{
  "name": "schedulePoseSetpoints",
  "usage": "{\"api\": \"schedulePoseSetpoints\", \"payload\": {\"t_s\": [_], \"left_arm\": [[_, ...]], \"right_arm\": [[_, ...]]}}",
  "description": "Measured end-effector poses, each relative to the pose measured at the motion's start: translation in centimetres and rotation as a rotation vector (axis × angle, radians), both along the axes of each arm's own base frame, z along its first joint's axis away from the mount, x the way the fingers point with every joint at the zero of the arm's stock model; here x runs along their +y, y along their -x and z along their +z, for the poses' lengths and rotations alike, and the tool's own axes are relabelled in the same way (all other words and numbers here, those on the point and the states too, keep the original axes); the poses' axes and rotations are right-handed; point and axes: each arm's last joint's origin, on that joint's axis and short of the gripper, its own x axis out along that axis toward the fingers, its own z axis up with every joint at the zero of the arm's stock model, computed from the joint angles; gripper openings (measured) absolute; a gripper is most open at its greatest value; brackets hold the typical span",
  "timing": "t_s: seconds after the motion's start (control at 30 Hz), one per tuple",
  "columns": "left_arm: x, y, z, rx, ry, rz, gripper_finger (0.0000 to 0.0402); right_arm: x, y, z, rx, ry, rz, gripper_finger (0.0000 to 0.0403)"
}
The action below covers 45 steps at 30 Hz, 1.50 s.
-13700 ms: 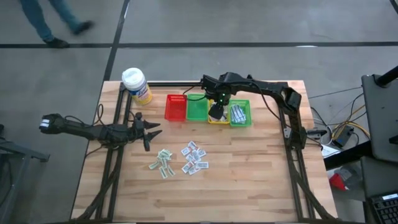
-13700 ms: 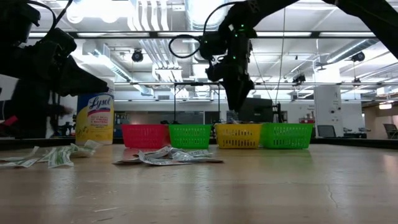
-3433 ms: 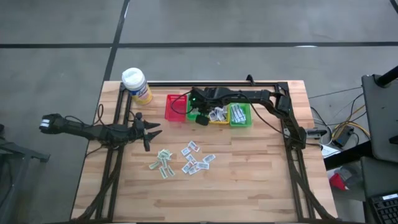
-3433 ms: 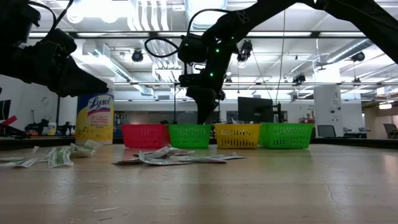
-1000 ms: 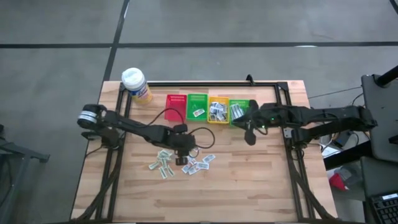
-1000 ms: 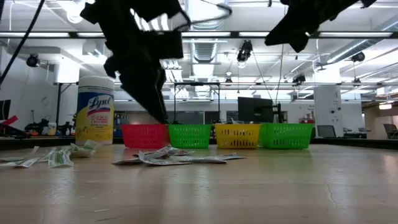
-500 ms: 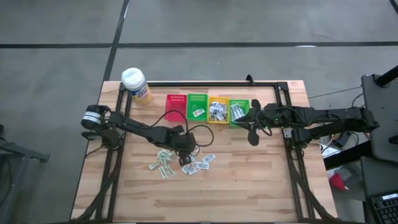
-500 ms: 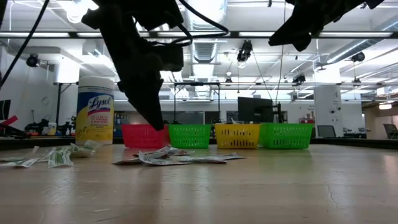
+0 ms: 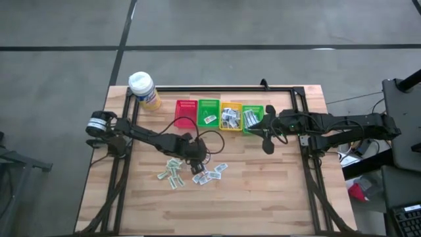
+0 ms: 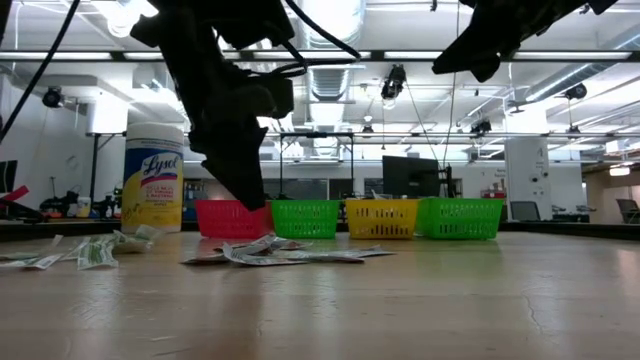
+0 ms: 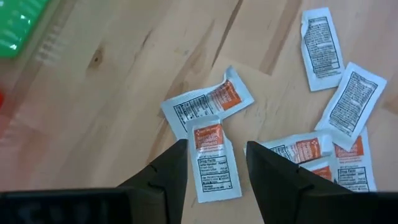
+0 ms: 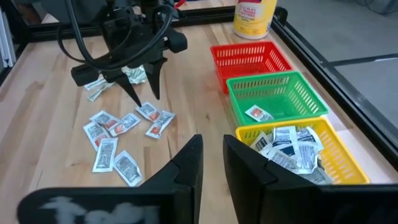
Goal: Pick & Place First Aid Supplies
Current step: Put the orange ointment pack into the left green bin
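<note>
1. On the worktop point(image 9: 276, 191), high view: the first aid supplies point(image 9: 209, 173) are small flat white packets with printed labels, scattered near the middle; a second cluster with green print point(image 9: 170, 172) lies just beside them. More packets fill the yellow basket point(image 9: 230, 116) and the right green basket point(image 9: 253, 119), and one lies in the left green basket point(image 9: 209, 113). The red basket point(image 9: 186, 113) and the yellow bottle point(image 9: 144, 90) stand at the far edge. Compared with half a second ago, the left gripper point(image 9: 197, 168) has shifted only slightly over the packets; the right gripper point(image 9: 266, 139) has not moved.
2. Low view: the left arm slants steeply down toward the packets; the right arm is high, at the upper edge.
3. Left wrist view: jaws spread, straddling one white packet with an orange band point(image 11: 213, 160), tips just above it.
4. Right wrist view: jaws nearly together, holding nothing, pointing across the baskets.
</note>
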Motion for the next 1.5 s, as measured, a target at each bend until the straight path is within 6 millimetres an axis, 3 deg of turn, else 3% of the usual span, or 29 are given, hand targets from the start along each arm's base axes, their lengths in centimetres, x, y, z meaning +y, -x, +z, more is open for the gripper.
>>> {"api": "schedulePoseSetpoints", "payload": {"t_s": [0.4, 0.7, 0.9, 1.1, 1.5], "left_arm": [[0.3, 1.0, -1.7, 0.024, 0.057, 0.127, 0.0158], [0.2, 0.8, -1.6, -0.002, 0.07, 0.12, 0.0158], [0.3, 1.0, -2.2, -0.002, 0.068, 0.127, 0.0158], [0.4, 1.0, -2.7, -0.014, 0.071, 0.145, 0.0158], [0.3, 0.3, -5.8, 0.06, 0.065, 0.21, 0.0133]], "right_arm": [[0.1, 0.5, 0.4, -0.02, 0.067, 0.048, 0.0052], [0.1, 2.8, -0.8, -0.17, 0.003, 0.014, 0.0052], [0.2, 4.0, -0.4, -0.232, -0.04, 0.033, 0.0052], [0.2, 4.2, -0.3, -0.239, -0.036, 0.034, 0.0052], [0.2, 3.9, -0.5, -0.218, -0.019, 0.041, 0.0052]]}}
